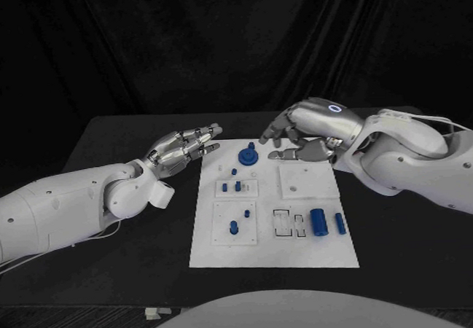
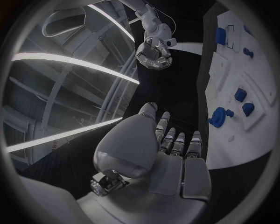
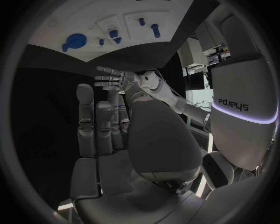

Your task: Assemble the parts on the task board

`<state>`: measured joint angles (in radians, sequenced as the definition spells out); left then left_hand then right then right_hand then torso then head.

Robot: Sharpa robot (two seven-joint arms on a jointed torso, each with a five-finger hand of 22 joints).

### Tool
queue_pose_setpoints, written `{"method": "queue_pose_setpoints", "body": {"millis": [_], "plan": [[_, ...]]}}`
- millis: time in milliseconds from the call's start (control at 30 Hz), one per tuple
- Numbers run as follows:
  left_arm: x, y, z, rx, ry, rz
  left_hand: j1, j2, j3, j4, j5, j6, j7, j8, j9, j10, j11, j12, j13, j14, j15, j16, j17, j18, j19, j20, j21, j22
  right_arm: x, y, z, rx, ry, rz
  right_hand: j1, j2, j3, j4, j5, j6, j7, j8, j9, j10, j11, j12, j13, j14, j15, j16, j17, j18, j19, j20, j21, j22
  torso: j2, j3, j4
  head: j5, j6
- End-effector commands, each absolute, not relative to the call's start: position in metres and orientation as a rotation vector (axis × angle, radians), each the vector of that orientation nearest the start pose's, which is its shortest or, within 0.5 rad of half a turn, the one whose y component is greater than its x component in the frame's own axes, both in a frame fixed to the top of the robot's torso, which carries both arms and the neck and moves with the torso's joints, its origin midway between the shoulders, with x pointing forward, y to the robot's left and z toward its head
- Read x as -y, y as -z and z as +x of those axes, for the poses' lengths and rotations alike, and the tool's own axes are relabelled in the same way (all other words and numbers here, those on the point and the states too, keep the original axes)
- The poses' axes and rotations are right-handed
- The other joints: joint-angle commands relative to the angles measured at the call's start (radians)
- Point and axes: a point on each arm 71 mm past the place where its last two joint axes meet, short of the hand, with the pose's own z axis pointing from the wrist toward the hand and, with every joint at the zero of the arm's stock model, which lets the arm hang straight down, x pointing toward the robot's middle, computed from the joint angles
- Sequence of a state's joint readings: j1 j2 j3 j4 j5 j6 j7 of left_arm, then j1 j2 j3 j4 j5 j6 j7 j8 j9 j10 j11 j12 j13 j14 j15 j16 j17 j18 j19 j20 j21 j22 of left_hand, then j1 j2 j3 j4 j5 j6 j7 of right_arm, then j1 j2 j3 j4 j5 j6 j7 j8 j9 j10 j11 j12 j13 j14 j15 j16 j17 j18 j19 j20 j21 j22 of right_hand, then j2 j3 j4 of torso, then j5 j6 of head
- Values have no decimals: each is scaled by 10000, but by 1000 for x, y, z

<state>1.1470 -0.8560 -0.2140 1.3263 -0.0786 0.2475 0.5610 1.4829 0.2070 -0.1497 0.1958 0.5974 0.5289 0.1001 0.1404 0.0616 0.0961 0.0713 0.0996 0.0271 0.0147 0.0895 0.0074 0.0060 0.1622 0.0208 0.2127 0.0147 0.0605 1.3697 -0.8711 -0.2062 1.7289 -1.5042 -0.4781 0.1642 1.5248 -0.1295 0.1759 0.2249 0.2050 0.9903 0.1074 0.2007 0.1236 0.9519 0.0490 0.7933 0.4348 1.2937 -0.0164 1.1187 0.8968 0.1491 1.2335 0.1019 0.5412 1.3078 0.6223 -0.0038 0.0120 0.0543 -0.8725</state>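
The white task board point(image 1: 272, 254) lies in the middle of the black table. A round blue part point(image 1: 248, 158) stands at its far left corner, with small blue pegs point(image 1: 233, 186) just nearer. A large blue cylinder point(image 1: 318, 222) and a thinner one point(image 1: 340, 223) lie at the near right. My left hand point(image 1: 183, 148) hovers beside the board's far left edge, fingers stretched out and holding nothing. My right hand point(image 1: 304, 135) hangs over the board's far edge, just right of the round part, fingers apart and empty. The right wrist view shows its straight fingers point(image 3: 105, 126).
White recessed frames point(image 1: 306, 181) and a slotted holder point(image 1: 289, 224) sit on the board. Two blue pegs stand in the near left frame. Black table point(image 1: 115, 264) surrounds the board on every side. A dark curtain hangs behind.
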Motion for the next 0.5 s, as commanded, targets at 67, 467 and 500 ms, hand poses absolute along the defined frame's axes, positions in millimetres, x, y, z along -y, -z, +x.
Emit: {"method": "queue_pose_setpoints", "body": {"millis": [67,467,500], "plan": [[-253,260,468,-16539,18608,-9881,-20,110,69,-5,5,-6,-5,39,13,-17,48,32,3,9,36,60,14,199,-14,53,-4,-5,174,143,438,-15260,-9241,-2694,-463,136,-204,163,-130,828,-219,447,415,5666,-316,7638,10803,2265,-223,3684,5242,-412,1404,-270,3545,1220,2,10,-3,-12,-1],[-254,262,467,-16571,18517,-9937,-9,130,91,-14,6,-4,-5,42,14,-16,48,37,3,9,41,60,14,199,-14,55,-4,-8,219,203,434,-20306,-5092,-1769,-6293,-155,-102,707,-734,1618,-554,525,918,6189,-615,7775,11360,2764,-726,4508,6715,-898,2496,-757,7184,1863,-62,-31,-11,-149,-1],[-254,262,467,-16572,18519,-9939,-9,130,91,-14,6,-4,-5,42,14,-16,48,37,3,9,41,60,14,199,-14,55,-4,-8,220,206,433,-20455,-4892,-1756,-6355,-117,-65,717,-725,1706,-580,533,947,6189,-635,7775,11360,2765,-729,4510,6719,-923,2535,-783,7342,1897,-67,-29,-10,-160,-1]]}}
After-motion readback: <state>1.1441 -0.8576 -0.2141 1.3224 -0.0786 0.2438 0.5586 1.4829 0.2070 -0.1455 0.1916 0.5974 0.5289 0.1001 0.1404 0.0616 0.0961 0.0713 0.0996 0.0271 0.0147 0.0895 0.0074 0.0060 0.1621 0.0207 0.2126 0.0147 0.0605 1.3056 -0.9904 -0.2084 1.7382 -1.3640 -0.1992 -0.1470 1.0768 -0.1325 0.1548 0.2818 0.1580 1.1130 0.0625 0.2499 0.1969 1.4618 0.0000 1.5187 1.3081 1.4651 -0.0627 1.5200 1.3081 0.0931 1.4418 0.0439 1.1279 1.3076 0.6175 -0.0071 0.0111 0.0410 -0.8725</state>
